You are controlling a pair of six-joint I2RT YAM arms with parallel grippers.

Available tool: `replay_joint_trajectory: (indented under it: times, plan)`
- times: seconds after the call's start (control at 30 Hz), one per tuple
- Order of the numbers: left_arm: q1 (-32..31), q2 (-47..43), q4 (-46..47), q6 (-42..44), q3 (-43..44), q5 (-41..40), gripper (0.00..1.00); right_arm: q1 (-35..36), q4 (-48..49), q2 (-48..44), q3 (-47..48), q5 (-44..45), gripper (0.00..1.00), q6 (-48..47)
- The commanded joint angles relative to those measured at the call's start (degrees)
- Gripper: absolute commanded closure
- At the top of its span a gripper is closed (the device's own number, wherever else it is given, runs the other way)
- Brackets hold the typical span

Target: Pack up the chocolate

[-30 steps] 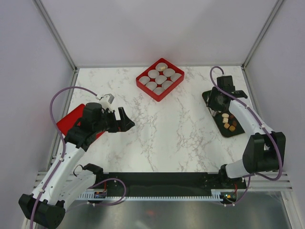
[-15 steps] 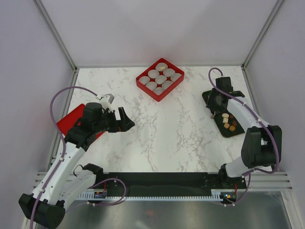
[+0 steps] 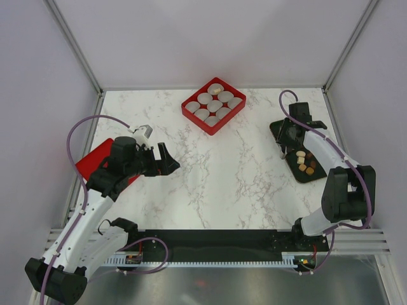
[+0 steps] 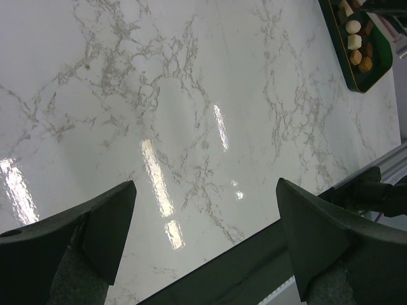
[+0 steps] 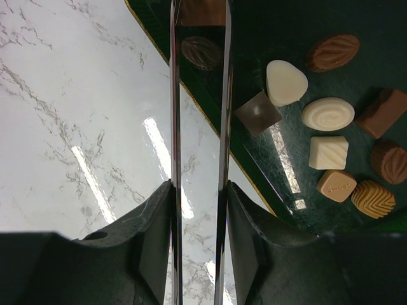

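Observation:
The chocolate point(image 5: 327, 114) is several brown, tan and white pieces on a dark green tray point(image 5: 267, 25) at the table's right side point(image 3: 289, 136). My right gripper point(image 5: 198, 190) is shut on long metal tweezers point(image 5: 173, 114), with a finger pressed on each blade. The blades reach over the tray's far end, and a brown piece point(image 5: 202, 11) sits between their tips at the view's top edge. From above, the right gripper point(image 3: 284, 141) hovers over that tray. My left gripper point(image 4: 205, 190) hangs open and empty above bare marble, left of centre point(image 3: 166, 160).
A red box point(image 3: 189, 112) holding several round white paper cups point(image 3: 205, 98) stands at the back centre. A flat red tray point(image 3: 89, 162) lies under my left arm at the table's left edge. A black rail point(image 3: 216, 238) runs along the near edge.
The right gripper's fingers have squeezed the tweezers narrower, and the right wrist has shifted slightly over the tray. The left arm has not moved.

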Motion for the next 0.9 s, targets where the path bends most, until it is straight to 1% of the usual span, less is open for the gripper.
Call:
replay_joint_trajectory:
  times: [0.0, 0.17, 0.27, 0.37, 0.47, 0.57, 0.6, 0.67, 0.7, 0.87]
  plan:
    - [0.13, -0.31, 1.94, 2.47, -0.07, 0.52, 0.0, -0.19, 0.48, -2.09, 2.1, -0.2, 0.57, -0.23]
    - [0.13, -0.4, 1.94, 2.38, -0.16, 0.6, 0.0, -0.19, -2.33, -2.88, 6.58, 0.15, 0.59, -0.5]
    - [0.04, -0.49, 1.94, 2.38, -0.16, 0.6, 0.0, -0.19, -2.78, -3.15, 9.48, -1.34, 0.6, -0.41]
    - [0.13, -0.58, 1.94, 2.38, -0.16, 0.6, 0.0, 0.07, -2.95, -1.83, 13.17, -3.62, 0.6, 0.03]
    - [0.13, -0.49, 1.94, 2.38, -0.07, 0.6, 0.0, 1.83, -2.69, 0.54, 17.83, -4.68, 0.6, 0.99]
    - [0.04, -0.58, 1.85, 2.38, -0.16, 0.43, 0.0, 5.69, -2.34, 4.49, 24.06, -4.77, 0.6, 1.26]
    - [0.13, -0.66, 1.85, 2.38, -0.07, 0.43, 0.0, 8.05, -2.25, 7.11, 27.74, -4.51, 0.6, 1.43]
    - [0.04, -0.66, 1.85, 2.38, -0.16, 0.25, 0.0, 10.43, -1.55, 10.2, 31.36, -4.16, 0.6, 1.52]
    - [0.13, -0.66, 1.85, 2.38, -0.16, 0.25, 0.0, 12.36, -1.11, 13.26, 34.68, -4.24, 0.6, 1.7]
    - [0.13, -0.58, 1.93, 2.38, -0.16, 0.34, 0.0, 15.72, 1.26, 23.38, 43.49, -3.89, 0.6, 2.66]
